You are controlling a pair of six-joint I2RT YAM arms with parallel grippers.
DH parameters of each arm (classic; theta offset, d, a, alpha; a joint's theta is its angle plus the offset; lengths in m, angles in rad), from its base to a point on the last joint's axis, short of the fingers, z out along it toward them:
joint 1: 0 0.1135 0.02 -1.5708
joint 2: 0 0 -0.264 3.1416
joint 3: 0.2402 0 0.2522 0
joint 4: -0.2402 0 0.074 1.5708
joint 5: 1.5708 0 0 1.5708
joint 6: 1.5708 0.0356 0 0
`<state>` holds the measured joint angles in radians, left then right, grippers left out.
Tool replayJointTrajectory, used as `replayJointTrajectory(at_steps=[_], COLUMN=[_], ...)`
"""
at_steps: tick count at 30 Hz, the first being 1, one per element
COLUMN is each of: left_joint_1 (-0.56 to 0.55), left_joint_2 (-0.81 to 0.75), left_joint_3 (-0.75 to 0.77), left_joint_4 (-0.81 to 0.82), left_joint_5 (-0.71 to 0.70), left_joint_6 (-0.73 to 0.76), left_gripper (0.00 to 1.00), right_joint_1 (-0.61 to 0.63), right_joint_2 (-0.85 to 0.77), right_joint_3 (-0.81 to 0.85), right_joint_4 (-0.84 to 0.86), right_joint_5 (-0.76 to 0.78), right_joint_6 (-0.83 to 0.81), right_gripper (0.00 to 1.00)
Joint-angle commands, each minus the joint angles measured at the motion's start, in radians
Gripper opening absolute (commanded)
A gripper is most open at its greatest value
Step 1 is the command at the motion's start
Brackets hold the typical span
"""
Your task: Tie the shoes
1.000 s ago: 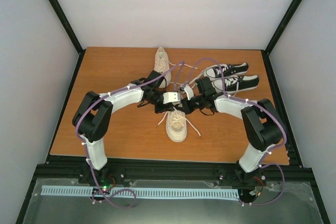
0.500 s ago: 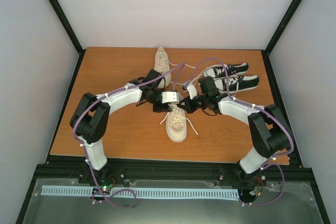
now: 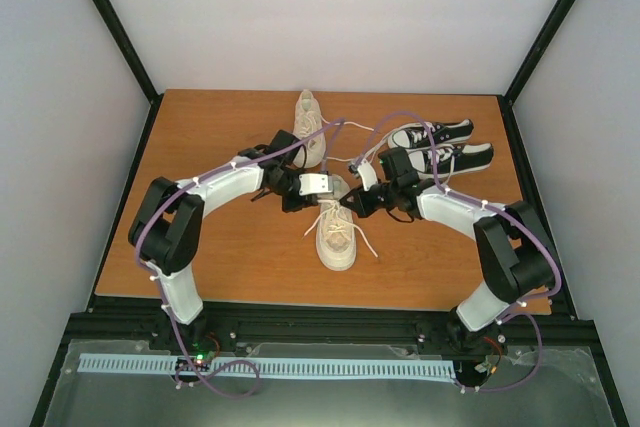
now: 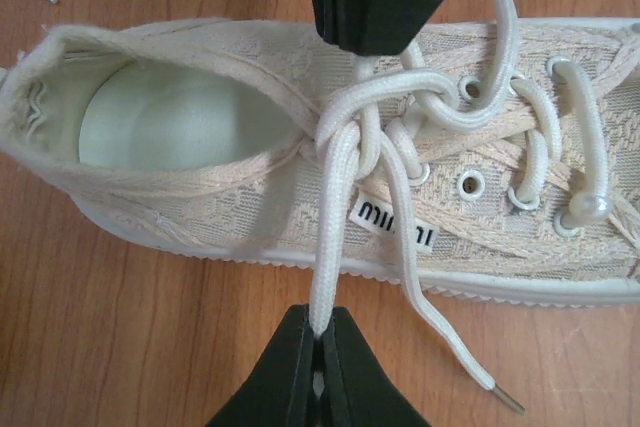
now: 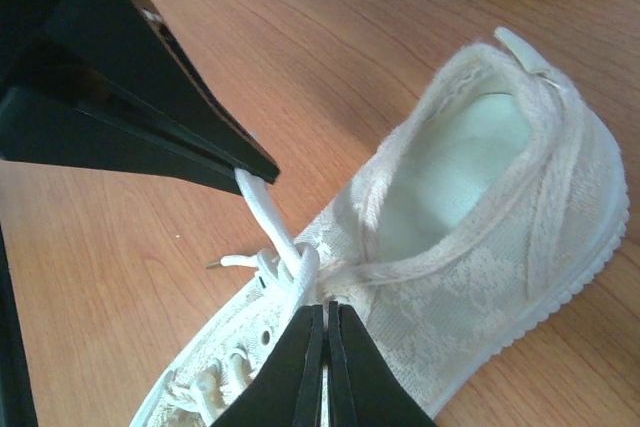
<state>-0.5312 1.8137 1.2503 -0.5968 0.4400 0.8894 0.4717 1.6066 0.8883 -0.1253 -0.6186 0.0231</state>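
Observation:
The near cream shoe lies in mid-table with its toe toward me; it also shows in the left wrist view and the right wrist view. Its white laces are crossed in a knot over the tongue. My left gripper is shut on one strand of the lace, pulled taut off the shoe's side. My right gripper is shut on the opposite strand right at the knot. The two grippers face each other across the shoe. The second cream shoe lies behind.
Two black sneakers with white soles lie at the back right, close behind my right arm. A loose lace end with a metal tip trails on the wooden table. Black frame posts border the table.
My left arm has drawn back toward the left and my right gripper has shifted slightly, so the two strands are pulled tighter across the near shoe. Both stay shut.

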Motion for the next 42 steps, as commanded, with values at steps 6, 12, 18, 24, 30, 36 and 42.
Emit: replayJointTrajectory(at_steps=[6,12,18,24,30,36,42], left_joint_1=[0.025,0.025,0.026,0.027,0.025,0.017,0.007], left_joint_2=[-0.047,-0.037,-0.030,-0.026,-0.015,-0.001,0.012], left_joint_3=[-0.042,-0.055,-0.068,-0.073,-0.068,-0.040,-0.021], left_joint_4=[-0.054,-0.074,-0.080,-0.081,-0.081,-0.082,-0.076], left_joint_5=[-0.002,0.005,-0.017,-0.015,-0.006,0.047,0.052], left_joint_6=[0.034,0.033,0.036,0.039,0.039,0.013,0.004], left_gripper=[0.01,0.01,0.01,0.01,0.01,0.01,0.01], right_joint_1=[-0.027,-0.038,-0.060,-0.082,-0.098,-0.099,-0.099], right_joint_2=[-0.082,-0.130,-0.187,-0.203,-0.172,-0.148,-0.123], right_joint_3=[-0.062,-0.117,-0.178,-0.201,-0.206,-0.198,-0.179], right_joint_4=[-0.021,-0.031,-0.057,-0.064,-0.046,0.059,0.015], right_joint_5=[0.133,0.215,0.276,0.265,0.237,0.043,0.022], right_joint_6=[0.016,0.048,0.077,0.111,0.152,0.172,0.134], right_gripper=[0.03,0.03,0.03,0.03,0.03,0.03,0.28])
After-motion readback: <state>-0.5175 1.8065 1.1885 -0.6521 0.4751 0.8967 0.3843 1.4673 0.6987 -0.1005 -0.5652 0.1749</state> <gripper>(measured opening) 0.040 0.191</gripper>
